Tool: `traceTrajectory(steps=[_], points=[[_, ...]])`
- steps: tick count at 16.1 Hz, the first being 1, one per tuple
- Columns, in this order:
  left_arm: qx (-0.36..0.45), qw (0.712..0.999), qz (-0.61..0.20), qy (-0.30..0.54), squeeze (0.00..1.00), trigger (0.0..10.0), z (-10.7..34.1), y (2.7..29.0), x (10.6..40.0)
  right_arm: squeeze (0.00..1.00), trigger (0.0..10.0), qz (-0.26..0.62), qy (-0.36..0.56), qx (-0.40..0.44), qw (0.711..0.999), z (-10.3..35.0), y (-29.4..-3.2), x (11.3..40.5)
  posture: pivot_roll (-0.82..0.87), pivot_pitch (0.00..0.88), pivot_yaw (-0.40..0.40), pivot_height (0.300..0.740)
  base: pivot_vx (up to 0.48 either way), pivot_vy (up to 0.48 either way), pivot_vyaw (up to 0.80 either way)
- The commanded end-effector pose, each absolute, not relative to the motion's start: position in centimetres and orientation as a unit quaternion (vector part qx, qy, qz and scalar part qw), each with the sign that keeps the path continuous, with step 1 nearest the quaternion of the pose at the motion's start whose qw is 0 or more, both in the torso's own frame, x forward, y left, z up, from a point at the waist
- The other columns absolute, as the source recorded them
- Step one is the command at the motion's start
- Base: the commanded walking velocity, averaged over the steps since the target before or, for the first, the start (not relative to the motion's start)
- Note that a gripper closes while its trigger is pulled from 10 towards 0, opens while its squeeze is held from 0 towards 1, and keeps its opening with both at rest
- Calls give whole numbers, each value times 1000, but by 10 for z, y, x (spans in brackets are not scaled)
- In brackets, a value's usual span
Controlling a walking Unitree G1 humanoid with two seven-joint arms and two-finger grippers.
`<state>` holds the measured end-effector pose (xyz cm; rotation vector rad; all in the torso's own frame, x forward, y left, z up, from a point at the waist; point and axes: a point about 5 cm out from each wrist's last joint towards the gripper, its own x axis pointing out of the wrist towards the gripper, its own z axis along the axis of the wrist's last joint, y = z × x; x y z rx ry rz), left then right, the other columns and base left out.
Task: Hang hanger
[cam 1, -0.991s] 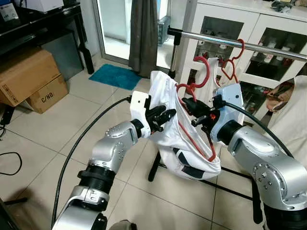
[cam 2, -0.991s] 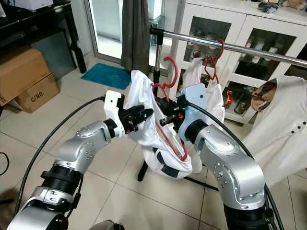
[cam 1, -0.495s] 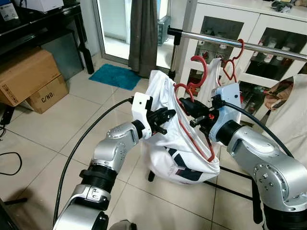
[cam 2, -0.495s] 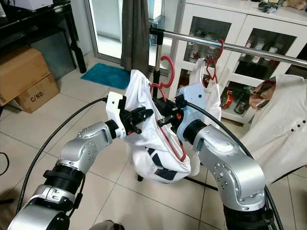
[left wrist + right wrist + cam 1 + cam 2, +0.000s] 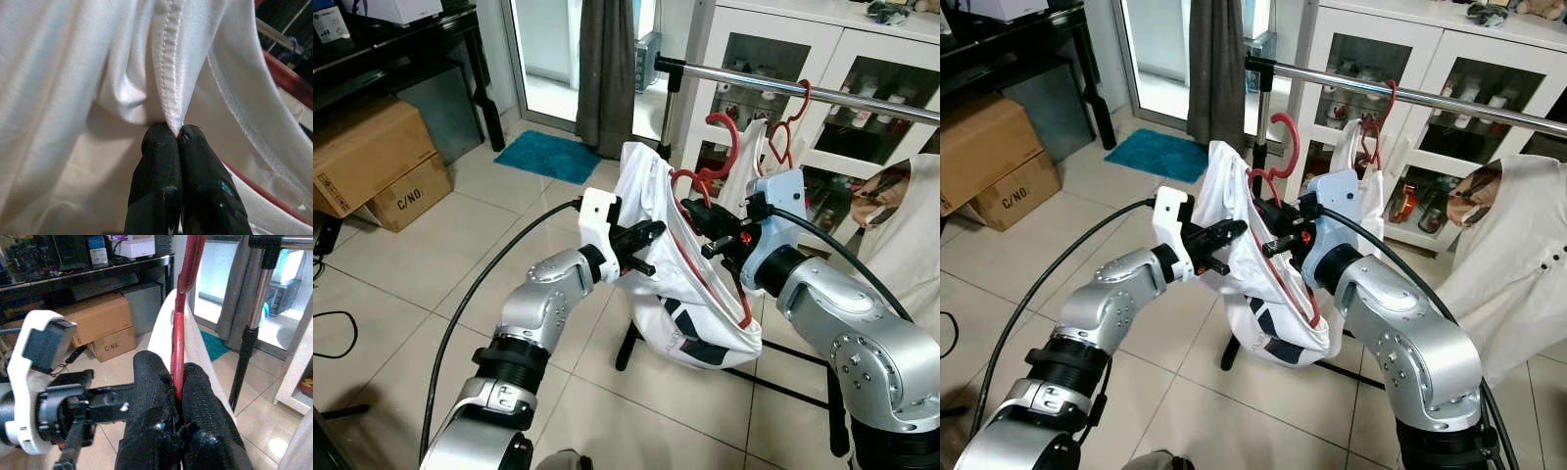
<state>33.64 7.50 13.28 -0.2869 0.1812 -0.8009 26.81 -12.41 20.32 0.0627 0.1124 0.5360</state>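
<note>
While our right gripper (image 5: 177, 396) clamped the red hanger (image 5: 712, 171), our left gripper (image 5: 177, 133) pinched the white garment's (image 5: 656, 196) seam below the rail (image 5: 783, 83).

The red hanger's (image 5: 717, 235) lower bar — partly visible along the white garment's opening.

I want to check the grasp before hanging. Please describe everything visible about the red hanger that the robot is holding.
The red hanger is thin and glossy, probably plastic, with an open curved hook pointing up, not yet on the metal rail. The right gripper is shut on its stem. Its lower arm runs down inside the white garment, which drapes over it and sags like a pouch. The left gripper pinches the garment's seam, not the hanger.
</note>
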Motion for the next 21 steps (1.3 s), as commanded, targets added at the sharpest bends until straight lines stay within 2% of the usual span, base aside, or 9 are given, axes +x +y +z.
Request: traceTrajectory(steps=[1, 6, 8, 12, 14, 16, 19, 21], points=[[-147, 910, -383, 65, 0, 0, 142, 78, 338, 0, 10000, 258, 33, 28, 965, 213, -126, 268, -103, 0, -8, 710, 0, 0, 0], [-168, 921, -353, 12, 0, 0, 166, 106, 336, 0, 10000, 215, 56, 15, 975, 201, -140, 271, -98, 0, -8, 710, 0, 0, 0], [-129, 931, -340, -2, 0, 0, 180, 121, 336, 0, 10000, 238, 71, -24, 968, 193, -143, 267, -98, 0, -8, 710, 0, 0, 0], [-22, 959, -281, -2, 0, 0, 210, 160, 351, 0, 10000, 410, 95, -121, 899, 185, -133, 238, -89, 0, -15, 710, 0, 0, 0], [27, 958, -283, 27, 0, 0, 210, 170, 355, 0, 10000, 442, 94, -136, 882, 186, -134, 233, -89, 0, -16, 710, 0, 0, 0], [69, 945, -314, 61, 0, 0, 202, 170, 353, 0, 10000, 447, 72, -127, 882, 192, -137, 235, -90, 0, -15, 710, 0, 0, 0], [111, 892, -432, 75, 0, 0, 194, 143, 340, 0, 10000, 452, 36, -79, 888, 203, -135, 240, -88, 0, -20, 710, 0, 0, 0], [124, 861, -488, 72, 0, 0, 194, 129, 334, 0, 10000, 486, 44, -80, 869, 198, -129, 236, -87, 0, -21, 710, 0, 0, 0]])
